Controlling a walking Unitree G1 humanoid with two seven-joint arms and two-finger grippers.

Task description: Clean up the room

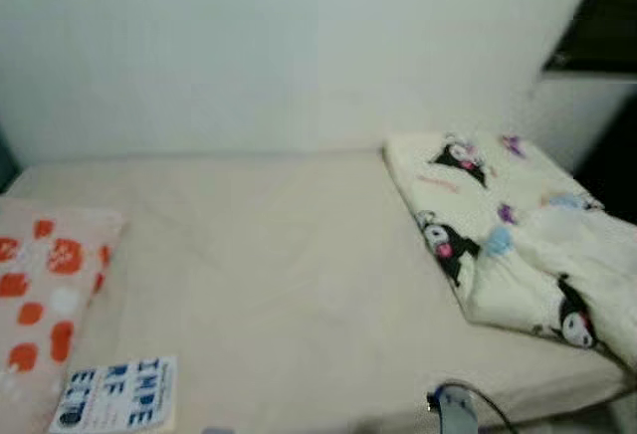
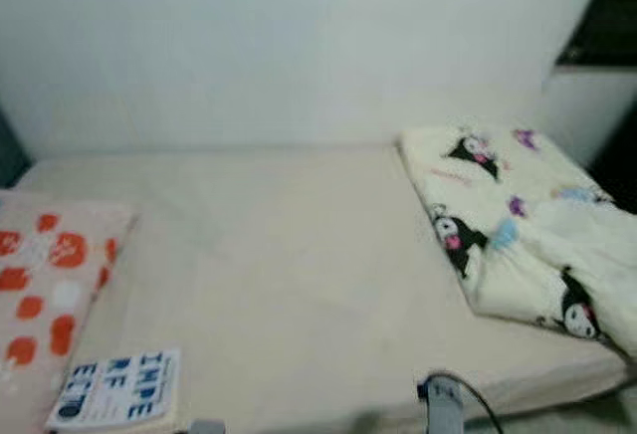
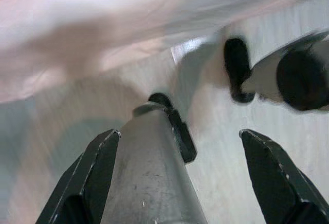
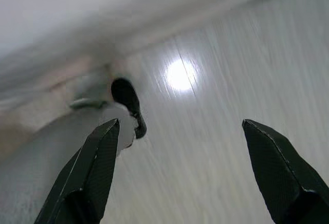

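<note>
You're facing a bed (image 1: pixel 289 255) with a plain cream sheet, set against a white wall (image 1: pixel 249 46). Head views are a bit soft.

Things on it:
- Blanket (image 1: pixel 518 235), cream with black cartoon characters and blue/purple bits, lies bunched up on the right side of the bed, reaching from near the wall down to the front right corner.
- Pillow (image 1: pixel 45 290), pale pink with orange-red spots, sits at the left edge, well apart from the blanket.
- Book (image 1: pixel 119 396), white cover with large blue block letters, lies flat at the front left, touching the pillow's near edge or just beside it; can't tell which.
- Middle of the mattress between pillow and blanket shows just sheet.

A silver part with a dark cable (image 1: pixel 456 409) pokes in at the bottom edge, right of centre; looks like part of your right arm, too blurred to say more.

Left gripper (image 3: pixel 180 175): hanging low, fingers spread wide, nothing between them. Its wrist camera looks down past a silver leg of the robot (image 3: pixel 154 172) at pale wood-grain floor (image 3: pixel 216 172), with bed fabric hanging along the far side.

Right gripper (image 4: pixel 180 172): also low, fingers wide apart, holding nothing. It looks down on the same pale floor (image 4: pixel 216 147) with a bright light reflection on it, and a grey limb with a dark foot to one side.
</note>
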